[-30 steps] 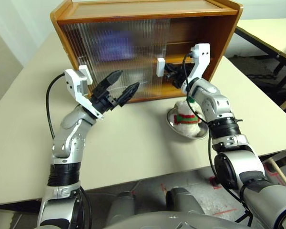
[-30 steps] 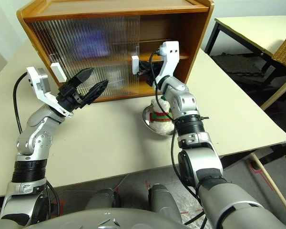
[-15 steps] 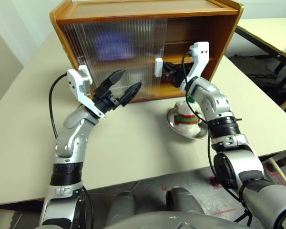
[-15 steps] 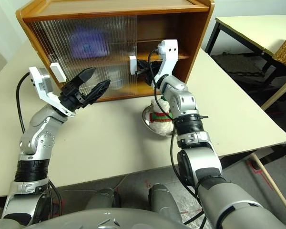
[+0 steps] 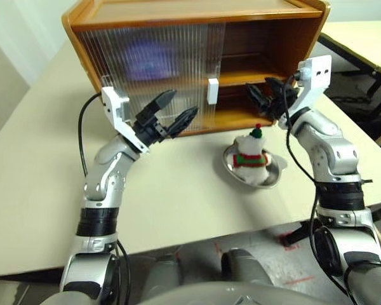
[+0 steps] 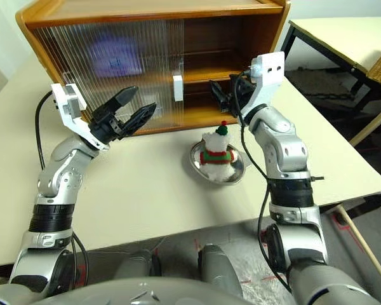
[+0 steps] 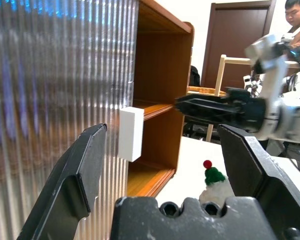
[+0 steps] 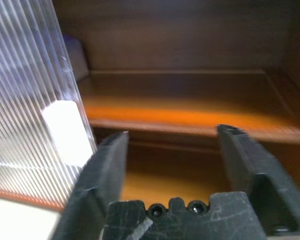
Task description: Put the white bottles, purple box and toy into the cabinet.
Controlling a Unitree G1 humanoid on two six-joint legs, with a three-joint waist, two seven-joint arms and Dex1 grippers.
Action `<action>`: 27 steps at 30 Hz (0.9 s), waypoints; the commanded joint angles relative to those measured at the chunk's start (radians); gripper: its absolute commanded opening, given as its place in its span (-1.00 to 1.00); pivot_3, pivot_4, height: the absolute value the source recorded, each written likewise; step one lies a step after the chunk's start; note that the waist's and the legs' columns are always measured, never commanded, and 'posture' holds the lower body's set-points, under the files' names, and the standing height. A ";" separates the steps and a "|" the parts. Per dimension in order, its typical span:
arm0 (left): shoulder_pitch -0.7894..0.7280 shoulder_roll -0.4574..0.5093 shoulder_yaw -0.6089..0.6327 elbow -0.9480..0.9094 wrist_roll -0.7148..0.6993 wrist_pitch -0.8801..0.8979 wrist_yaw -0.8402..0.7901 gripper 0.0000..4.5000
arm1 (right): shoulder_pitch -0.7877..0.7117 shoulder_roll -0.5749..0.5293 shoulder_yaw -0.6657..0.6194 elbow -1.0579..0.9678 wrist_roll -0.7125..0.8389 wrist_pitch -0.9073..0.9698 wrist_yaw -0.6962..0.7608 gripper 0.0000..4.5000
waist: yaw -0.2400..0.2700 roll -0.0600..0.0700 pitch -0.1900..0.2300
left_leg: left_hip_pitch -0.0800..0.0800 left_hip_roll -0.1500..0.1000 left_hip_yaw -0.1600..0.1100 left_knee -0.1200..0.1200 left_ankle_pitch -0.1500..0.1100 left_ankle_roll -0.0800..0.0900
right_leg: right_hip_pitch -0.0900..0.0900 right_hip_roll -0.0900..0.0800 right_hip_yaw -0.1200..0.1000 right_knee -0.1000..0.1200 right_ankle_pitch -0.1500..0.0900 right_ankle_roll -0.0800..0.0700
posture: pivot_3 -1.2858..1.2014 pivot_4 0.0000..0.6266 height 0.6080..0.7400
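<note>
Toy sits upright in a round steel bowl on the bench, just below and a little to the inner side of the right pincer. The right pincer is wide and holds nothing; it points into the open right half of the cabinet, in front of the inner shelf, and the white handle of the sliding door is beside it on its inner side, apart from its fingers. The left pincer is also wide and empty; it hangs above the bench in front of the ribbed door, close to the glass but not touching it, with the other white handle behind its wrist. Behind the door, above the left pincer, a purple shape shows blurred on the upper level; it may be the purple box, but this cannot be told surely. In the left wrist view a person is seen far behind the right arm.
</note>
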 commanded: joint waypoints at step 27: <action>-0.016 0.003 -0.016 0.051 0.009 -0.012 -0.053 1.00 | 0.206 -0.004 -0.170 -0.565 0.229 0.874 -0.059 0.98 | -0.029 -0.001 -0.001 | 0.000 0.000 0.001 0.001 0.000 0.001 | -0.001 0.002 0.001 -0.001 -0.003 0.003 | -0.01 -1.00 1.00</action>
